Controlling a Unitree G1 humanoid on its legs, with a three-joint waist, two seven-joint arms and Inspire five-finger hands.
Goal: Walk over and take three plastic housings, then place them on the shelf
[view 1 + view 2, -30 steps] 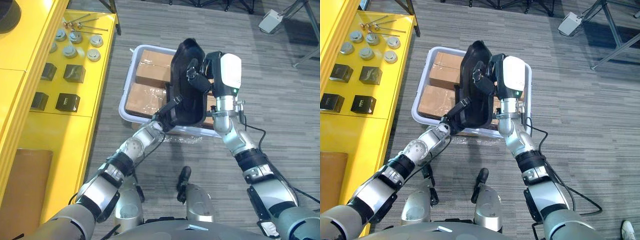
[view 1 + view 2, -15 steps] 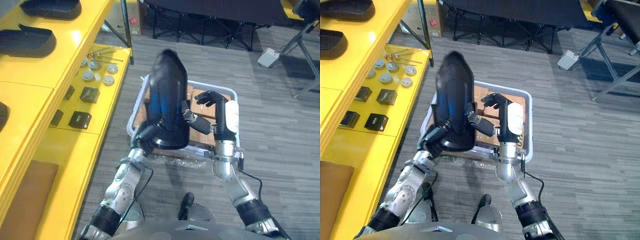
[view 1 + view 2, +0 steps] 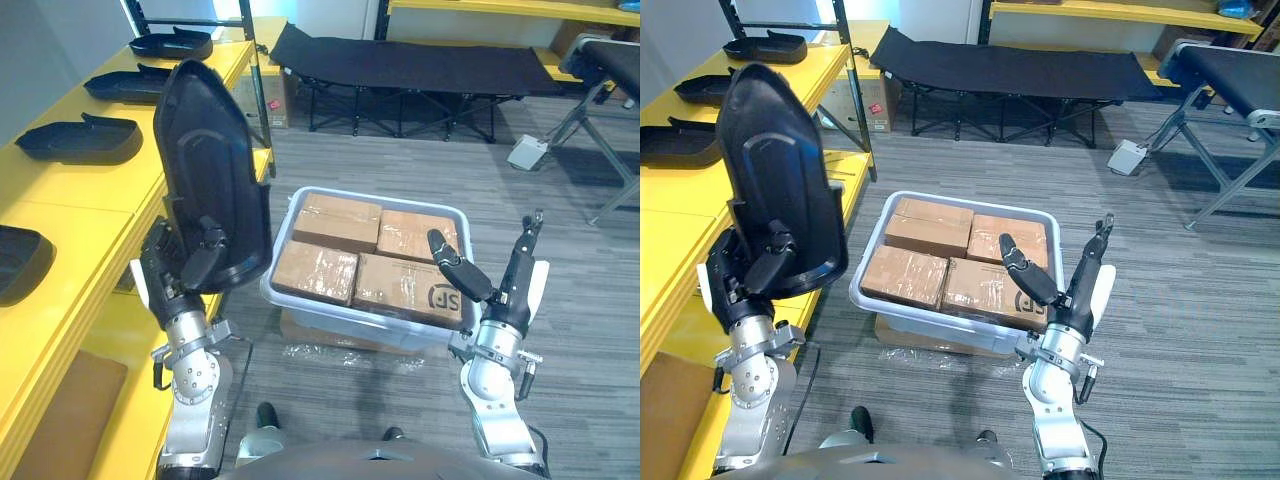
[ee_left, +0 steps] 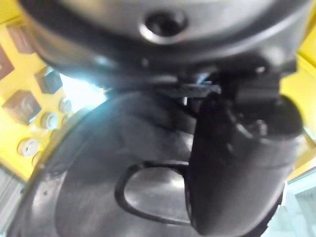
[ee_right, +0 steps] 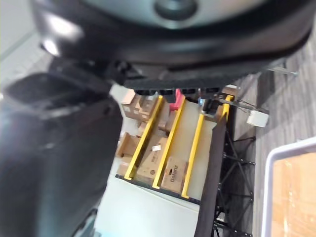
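My left hand (image 3: pixel 185 268) is shut on a large black plastic housing (image 3: pixel 212 185) and holds it upright beside the yellow shelf (image 3: pixel 75 205). In the left wrist view the thumb (image 4: pixel 237 163) presses on the housing's (image 4: pixel 94 192) inner face. Several more black housings (image 3: pixel 70 140) lie in a row on the shelf's top level. My right hand (image 3: pixel 472 283) is open, fingers straight and holding nothing, above the near right corner of the grey tub (image 3: pixel 330 318). That hand's dark bulk (image 5: pixel 49 168) shows up close in the right wrist view.
The grey tub on the floor holds several taped cardboard boxes (image 3: pixel 315 272). A black folding cot (image 3: pixel 400 68) stands behind it. A white box (image 3: pixel 526 152) and metal stand legs (image 3: pixel 605 120) are at the right. Small dark boxes (image 4: pixel 22 104) lie on the shelf's lower level.
The camera has tilted up. My right hand let go of the housing, opened and moved away to the right. My left hand swung the housing up and left toward the shelf.
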